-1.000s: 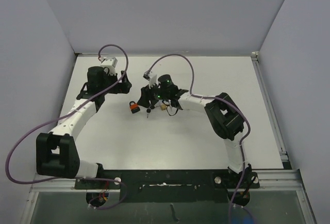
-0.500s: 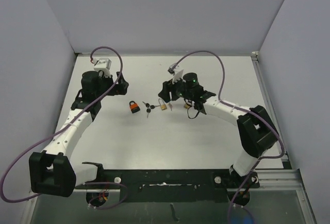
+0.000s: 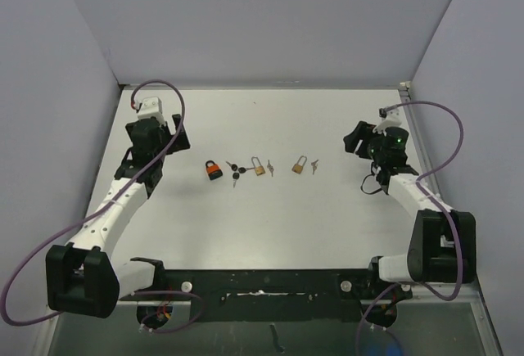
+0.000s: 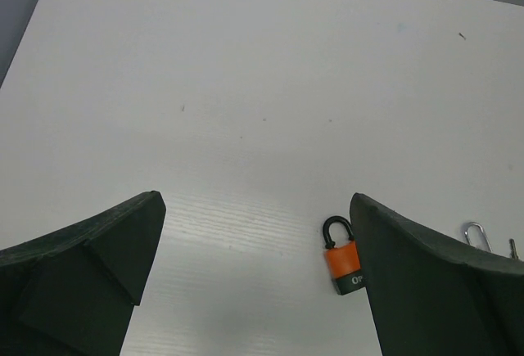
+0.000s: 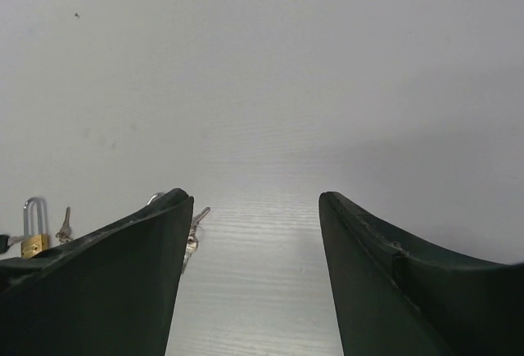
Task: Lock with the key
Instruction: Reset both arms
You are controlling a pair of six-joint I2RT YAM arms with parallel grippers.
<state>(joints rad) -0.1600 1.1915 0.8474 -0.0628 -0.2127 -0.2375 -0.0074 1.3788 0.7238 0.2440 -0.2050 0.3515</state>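
Observation:
An orange and black padlock (image 3: 213, 169) lies left of centre on the white table, with black keys (image 3: 236, 170) just to its right. Further right lie a brass padlock (image 3: 258, 166), a small key (image 3: 270, 168), a second brass padlock (image 3: 300, 165) and its key (image 3: 314, 166). My left gripper (image 3: 180, 137) is open and empty, up and left of the orange padlock (image 4: 342, 256), which shows beside its right finger (image 4: 442, 290). My right gripper (image 3: 354, 139) is open and empty, right of the row. In the right wrist view a key (image 5: 195, 229) peeks past the left finger (image 5: 106, 290).
The table (image 3: 270, 225) is white, with grey walls on three sides. A metal rail (image 3: 426, 168) runs along its right edge. The black base bar (image 3: 262, 282) with both arm mounts is at the near edge. Purple cables loop over both arms.
My right arm has swung from over the locks at the centre out to the right side. A second brass padlock and key now show uncovered. My left arm has drawn back a little to the left.

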